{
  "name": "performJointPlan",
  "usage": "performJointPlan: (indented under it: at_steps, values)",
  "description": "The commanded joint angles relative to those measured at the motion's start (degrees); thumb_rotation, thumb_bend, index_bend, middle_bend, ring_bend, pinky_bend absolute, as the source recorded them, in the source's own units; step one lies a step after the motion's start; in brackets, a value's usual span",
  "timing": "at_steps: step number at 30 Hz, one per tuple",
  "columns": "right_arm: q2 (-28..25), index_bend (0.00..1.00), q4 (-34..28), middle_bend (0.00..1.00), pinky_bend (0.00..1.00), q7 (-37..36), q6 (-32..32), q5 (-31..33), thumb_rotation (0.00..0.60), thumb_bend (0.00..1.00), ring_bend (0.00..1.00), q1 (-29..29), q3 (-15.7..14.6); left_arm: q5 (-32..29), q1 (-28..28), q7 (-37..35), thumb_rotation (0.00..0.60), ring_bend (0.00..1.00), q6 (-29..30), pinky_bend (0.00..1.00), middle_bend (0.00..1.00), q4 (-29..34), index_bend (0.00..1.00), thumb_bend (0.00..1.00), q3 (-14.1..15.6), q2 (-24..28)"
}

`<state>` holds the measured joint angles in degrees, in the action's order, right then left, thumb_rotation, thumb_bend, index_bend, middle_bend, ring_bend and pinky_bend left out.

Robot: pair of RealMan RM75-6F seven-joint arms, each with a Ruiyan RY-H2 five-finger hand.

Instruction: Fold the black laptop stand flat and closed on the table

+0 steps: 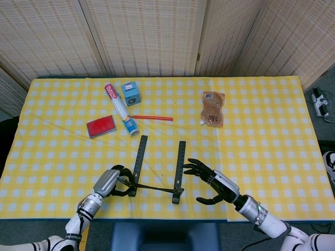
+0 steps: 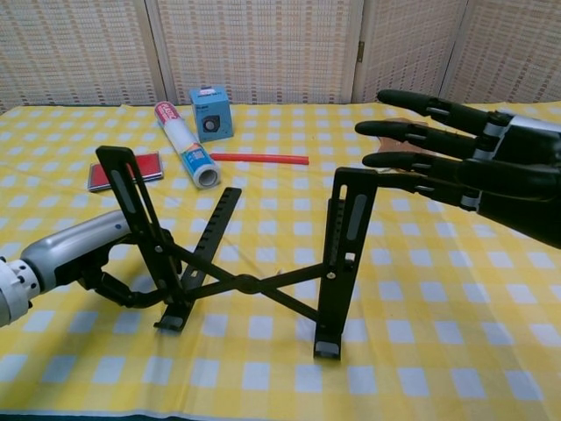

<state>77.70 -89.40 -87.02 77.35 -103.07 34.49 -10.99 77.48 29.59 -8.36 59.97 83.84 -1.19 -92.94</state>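
Observation:
The black laptop stand (image 1: 157,170) stands unfolded near the table's front edge, with two long rails, crossed struts and two raised uprights (image 2: 346,246). My left hand (image 1: 111,182) grips the lower part of the stand's left side; its fingers (image 2: 123,289) curl around the left upright near its foot. My right hand (image 1: 210,183) is open just right of the stand. Its spread fingers (image 2: 412,162) reach toward the top of the right upright, and whether they touch it is unclear.
Behind the stand lie a red flat box (image 1: 101,127), a white tube (image 1: 121,110), a small blue box (image 1: 131,94) and a red stick (image 1: 152,118). A brown pouch (image 1: 212,108) lies at the back right. The table's front edge (image 1: 172,218) runs close under both hands.

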Motion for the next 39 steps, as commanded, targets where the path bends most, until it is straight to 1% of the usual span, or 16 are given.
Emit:
performJointPlan:
  at_steps: [1,19,26,32,39]
  values:
    - [0.05,0.02,0.02,0.12,0.09,-0.02,-0.04,-0.02,0.6,0.29,0.15,0.01,0.01,-0.02,-0.23,0.07,0.6,0.39,0.14,0.2,0.45,-0.17,0.58,0.36,-0.09,-0.09]
    - [0.15,0.02,0.31,0.12,0.09,-0.27,0.0,0.01,0.6,0.29,0.15,-0.15,0.05,0.76,-0.75,-0.68,0.6,0.39,-0.86,0.2,0.45,-0.4,0.58,0.36,-0.29,-0.59]
    - [0.16,0.02,0.49,0.12,0.09,-0.43,0.1,-0.03,0.6,0.29,0.15,-0.24,0.0,1.21,-0.82,-1.01,0.6,0.39,-1.19,0.2,0.46,-0.27,0.6,0.42,-0.26,-0.49]
    - [0.17,0.02,0.46,0.12,0.09,-0.33,0.19,-0.05,0.6,0.29,0.15,-0.34,-0.03,1.42,-0.93,-1.25,0.6,0.39,-1.26,0.2,0.47,-0.41,0.63,0.44,-0.34,-0.65]
    - [0.23,0.02,0.4,0.12,0.09,-0.1,0.22,-0.03,0.6,0.29,0.15,-0.43,0.0,2.1,-1.04,-1.86,0.6,0.39,-1.32,0.19,0.47,-0.79,0.64,0.55,-0.11,-0.74]
